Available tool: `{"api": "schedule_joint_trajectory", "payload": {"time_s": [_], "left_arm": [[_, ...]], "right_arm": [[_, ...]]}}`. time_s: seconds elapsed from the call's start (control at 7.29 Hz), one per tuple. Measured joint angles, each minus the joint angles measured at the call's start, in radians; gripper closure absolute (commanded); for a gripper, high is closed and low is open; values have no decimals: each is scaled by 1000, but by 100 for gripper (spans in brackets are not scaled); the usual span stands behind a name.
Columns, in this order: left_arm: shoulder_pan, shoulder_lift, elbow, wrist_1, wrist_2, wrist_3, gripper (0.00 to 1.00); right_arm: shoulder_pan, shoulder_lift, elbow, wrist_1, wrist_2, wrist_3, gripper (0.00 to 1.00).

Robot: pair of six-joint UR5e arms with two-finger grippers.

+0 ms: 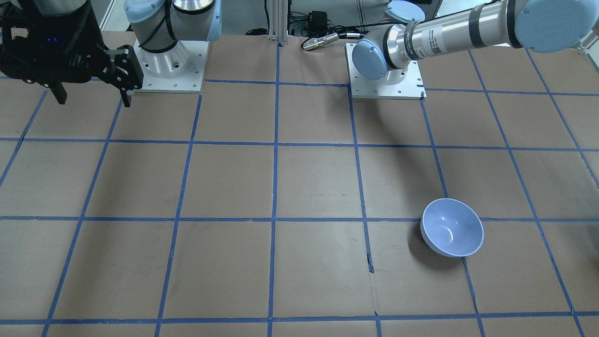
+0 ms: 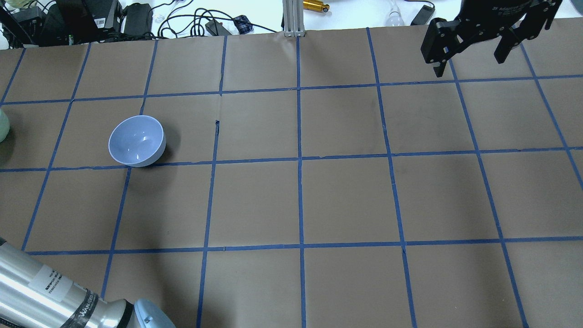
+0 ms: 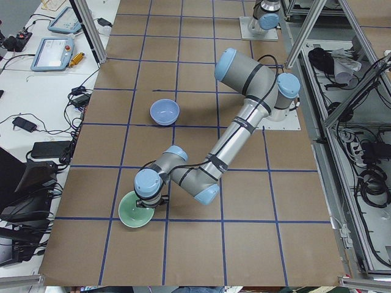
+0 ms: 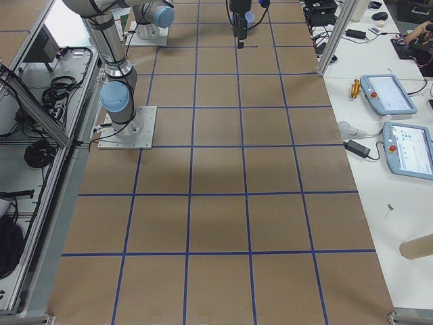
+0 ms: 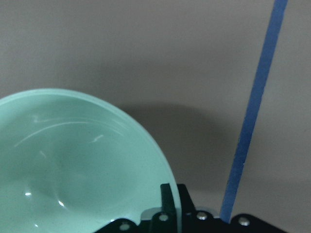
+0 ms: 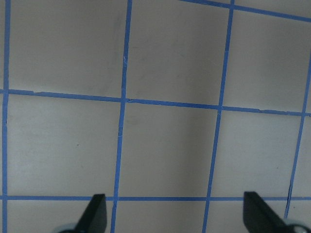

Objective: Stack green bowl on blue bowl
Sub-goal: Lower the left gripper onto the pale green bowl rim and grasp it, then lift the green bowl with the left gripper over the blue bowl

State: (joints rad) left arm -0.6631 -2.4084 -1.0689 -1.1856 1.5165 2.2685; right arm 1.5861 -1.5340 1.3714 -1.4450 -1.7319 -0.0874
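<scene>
The left tool pinches the rim of the green bowl, one finger inside and one outside, at about 4 o'clock on the bowl in the wrist view. The left-end camera shows that bowl at the worktop's left end; I cannot tell whether it rests there or is lifted. It is well apart from the blue bowl, which stands upright and alone at about 9 o'clock in the overhead view. The right tool hangs at 1 o'clock there, fingers spread wide, holding nothing. A white label on the left arm and the white lettering on the right tool are too small to read.
</scene>
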Motion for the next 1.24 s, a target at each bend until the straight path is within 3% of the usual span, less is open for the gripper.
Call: {"api": "schedule_joint_trajectory", "payload": {"time_s": [0.55, 1.24], "left_arm": [[-44, 106, -47, -20, 3, -2, 100], [-241, 407, -330, -30, -17, -27, 100]], "right_arm": [[0, 0, 0, 0, 0, 0, 0], [0, 0, 0, 0, 0, 0, 0]]}}
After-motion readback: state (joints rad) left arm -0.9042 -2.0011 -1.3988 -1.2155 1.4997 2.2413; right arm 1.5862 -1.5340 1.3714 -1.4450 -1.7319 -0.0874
